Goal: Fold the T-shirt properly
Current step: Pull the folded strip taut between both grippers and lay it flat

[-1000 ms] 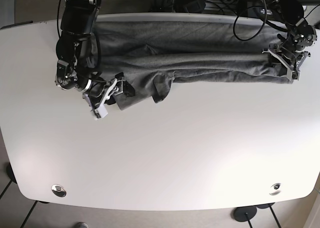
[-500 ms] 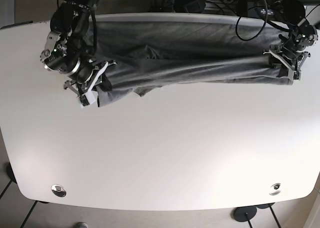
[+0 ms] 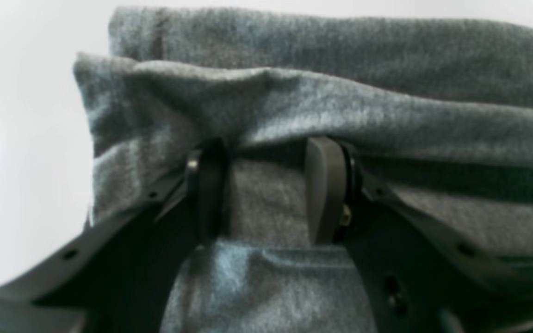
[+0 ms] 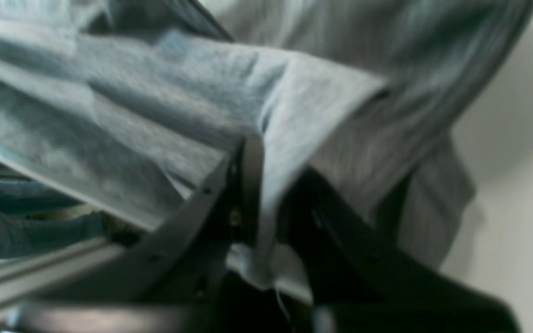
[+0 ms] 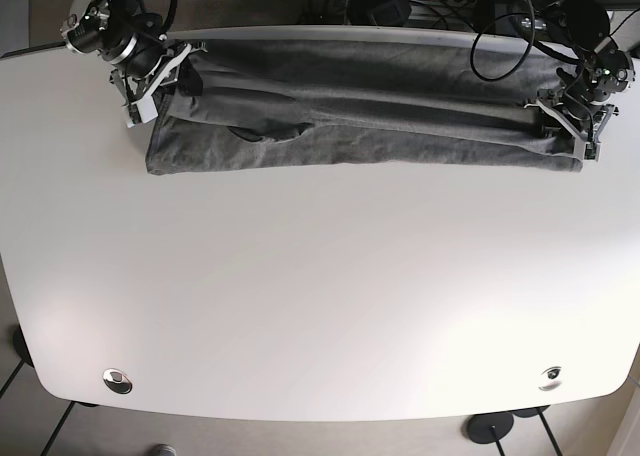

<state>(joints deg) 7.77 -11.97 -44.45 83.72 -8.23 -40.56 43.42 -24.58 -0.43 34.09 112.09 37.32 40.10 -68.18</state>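
Since a second ago right pincer [image 5: 150, 81] has hauled the T-shirt [image 5: 350, 116] corner to the far-left table [image 5: 320, 296] edge, clenched on fabric, stretching it flat against left pincer [image 5: 578, 126], which looks parted around the other end, though that's blurry.

The base camera looks down from high above on my whole white table [image 5: 320, 296], far enough back to take in both my arms at the far edge. My left gripper [image 5: 578, 126] sits at that view's right, my right gripper [image 5: 150, 76] at its left. My left wrist camera rides just behind my fingers [image 3: 324, 189], looking along them at very close range, so grey T-shirt [image 3: 340, 106] fills its picture. My right wrist camera does the same, close and blurred, over cloth [image 4: 201, 101]. Each wrist view shares one end of the shirt [image 5: 360, 116] with the overhead view.
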